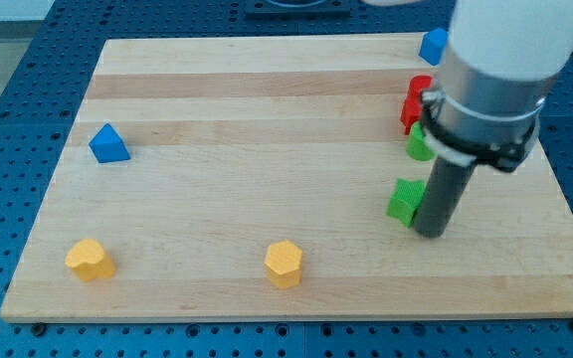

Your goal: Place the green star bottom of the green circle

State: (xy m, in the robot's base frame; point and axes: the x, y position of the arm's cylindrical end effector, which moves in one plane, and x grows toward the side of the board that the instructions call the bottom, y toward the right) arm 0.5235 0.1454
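Observation:
The green star [403,201] lies on the wooden board at the view's right, partly hidden by the rod. The green circle [419,144] sits just above it toward the view's top, half covered by the arm's body. My tip [431,232] rests on the board at the star's right side, touching or almost touching it.
A red block [416,100] sits right above the green circle. A blue block [432,46] is at the view's top right. A blue triangle [108,144] is at the left. A yellow block [90,260] and a yellow hexagon [284,264] lie near the bottom edge.

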